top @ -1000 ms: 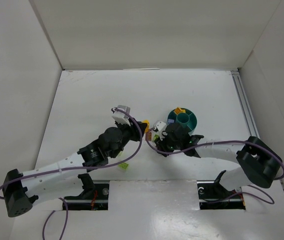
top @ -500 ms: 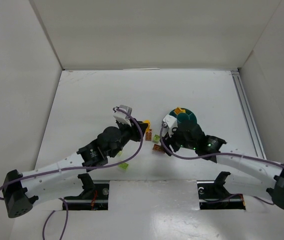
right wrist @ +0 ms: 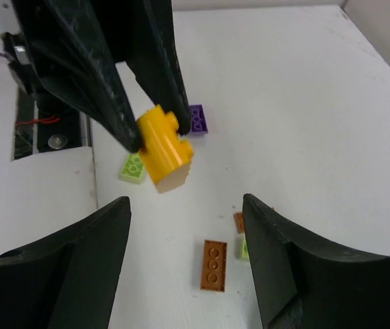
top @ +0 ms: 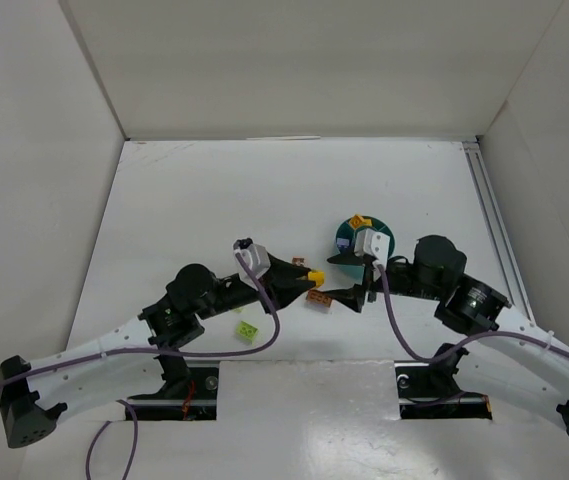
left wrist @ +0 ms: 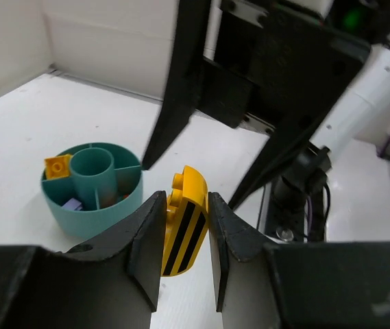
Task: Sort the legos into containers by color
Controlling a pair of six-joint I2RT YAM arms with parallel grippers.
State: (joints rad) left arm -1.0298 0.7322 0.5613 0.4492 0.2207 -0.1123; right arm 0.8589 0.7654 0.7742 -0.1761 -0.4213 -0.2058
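Observation:
My left gripper (top: 309,277) is shut on a yellow lego (top: 315,276) with black stripes (left wrist: 184,226), held above the table just left of the teal bowl (top: 347,236). The right gripper (top: 344,277) faces it, open and empty, its fingers (left wrist: 181,89) spread either side of the brick. In the left wrist view the bowl (left wrist: 78,221) holds an orange brick (left wrist: 57,166) and a purple one (left wrist: 73,203) in separate compartments. In the right wrist view, loose bricks lie on the table: brown (right wrist: 213,265), lime green (right wrist: 133,167) and purple (right wrist: 197,118).
White walls enclose the table on three sides. A metal rail (top: 486,200) runs along the right edge. A lime brick (top: 248,329) lies near the left arm's base. A small orange brick (right wrist: 238,221) and a lime one (right wrist: 242,248) sit partly behind my right finger.
The right gripper has opened and risen a long way. The left gripper carried the yellow brick right and nearer, toward it.

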